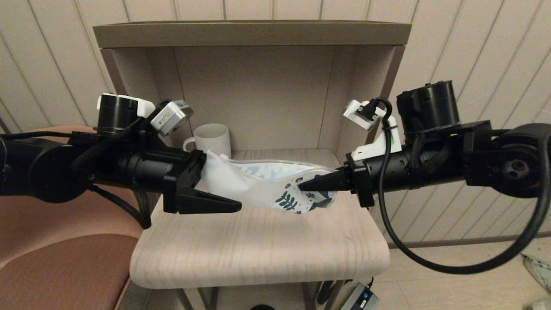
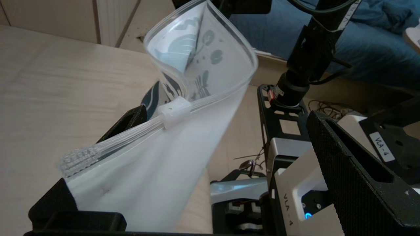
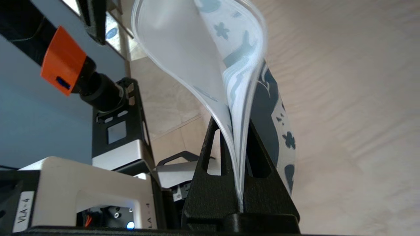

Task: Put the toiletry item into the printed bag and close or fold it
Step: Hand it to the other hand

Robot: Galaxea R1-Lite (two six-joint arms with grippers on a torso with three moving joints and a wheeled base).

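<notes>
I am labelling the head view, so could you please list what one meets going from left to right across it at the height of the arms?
Left gripper → white mug → printed bag → right gripper.

The thin white plastic zip bag with dark teal leaf and flower prints (image 1: pixel 275 185) hangs lengthwise above the table, stretched between two ends. Its printed end points to the robot's right. Its zip mouth gapes open along the top, the clear slider (image 2: pixel 175 110) partway along.
</notes>
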